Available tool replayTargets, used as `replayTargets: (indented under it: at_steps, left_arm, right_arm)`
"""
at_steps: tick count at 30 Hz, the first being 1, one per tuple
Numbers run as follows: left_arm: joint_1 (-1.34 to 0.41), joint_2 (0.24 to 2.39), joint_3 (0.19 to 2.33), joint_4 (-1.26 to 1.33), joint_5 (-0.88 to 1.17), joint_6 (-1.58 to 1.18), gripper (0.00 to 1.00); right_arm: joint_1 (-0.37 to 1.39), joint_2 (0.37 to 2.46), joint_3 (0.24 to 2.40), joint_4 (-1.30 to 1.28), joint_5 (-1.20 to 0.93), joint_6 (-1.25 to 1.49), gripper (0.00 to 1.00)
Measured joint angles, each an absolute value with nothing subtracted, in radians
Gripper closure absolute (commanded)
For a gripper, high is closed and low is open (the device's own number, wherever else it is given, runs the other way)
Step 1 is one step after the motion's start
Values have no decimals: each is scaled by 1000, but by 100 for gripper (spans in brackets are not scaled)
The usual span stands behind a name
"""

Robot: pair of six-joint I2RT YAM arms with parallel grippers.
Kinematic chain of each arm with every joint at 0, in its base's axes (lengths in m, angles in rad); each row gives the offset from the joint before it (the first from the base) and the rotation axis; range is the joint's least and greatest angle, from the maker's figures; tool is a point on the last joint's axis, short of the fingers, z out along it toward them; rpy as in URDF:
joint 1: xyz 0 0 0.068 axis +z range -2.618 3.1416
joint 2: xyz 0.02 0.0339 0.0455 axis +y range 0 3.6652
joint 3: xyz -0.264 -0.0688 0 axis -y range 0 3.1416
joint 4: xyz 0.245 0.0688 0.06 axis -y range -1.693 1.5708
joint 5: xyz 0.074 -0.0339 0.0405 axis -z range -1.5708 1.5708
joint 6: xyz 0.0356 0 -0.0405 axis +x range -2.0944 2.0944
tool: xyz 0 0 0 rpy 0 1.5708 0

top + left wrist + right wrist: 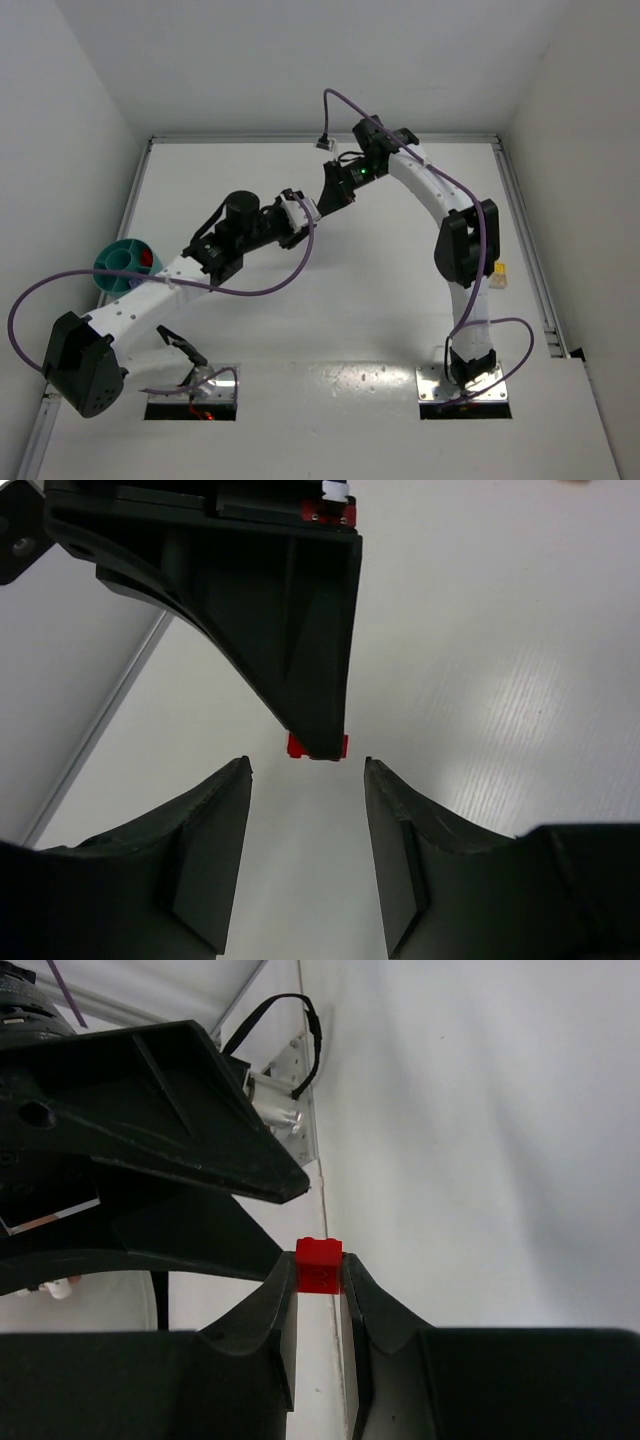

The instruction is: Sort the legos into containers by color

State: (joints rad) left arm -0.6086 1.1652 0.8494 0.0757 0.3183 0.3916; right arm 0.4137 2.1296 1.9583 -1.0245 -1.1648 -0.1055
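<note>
Red lego [318, 1263] was clamped between the fingertips of the right gripper [319, 1278], held above the middle of the white worktop [380, 300]. Left gripper [308, 770] stood with its jaws apart, facing the right gripper tip to tip. The lego sat just beyond the left fingertips and was not touched by them. In the right wrist view both left fingers reached into the frame and hid much of what lay behind. Teal bowl [105, 258] sat at the left edge, partly covered by the left arm, with a red piece [147, 260] showing in one compartment. Yellow lego [498, 275] lay at the right, just beside the right arm. Purple cables [270, 290] hung from both arms.
</note>
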Motion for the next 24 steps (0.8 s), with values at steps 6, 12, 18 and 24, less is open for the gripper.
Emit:
replayTargets:
  at_steps: [6, 12, 18, 24]
  left_arm:
    - [-610, 1166, 844, 91, 269, 408, 44]
    - [-610, 1166, 843, 89, 278, 437, 44]
    - [-610, 1173, 842, 76, 301, 448, 44]
    - [-607, 1186, 842, 64, 361, 448, 44]
  right_arm:
    - [426, 2130, 1958, -1026, -1169, -105, 95]
    - [432, 2130, 1961, -1027, -1164, -113, 95]
    - [444, 2130, 1966, -1033, -1137, -130, 95]
    - [469, 2130, 1974, -1041, -1135, -139, 95]
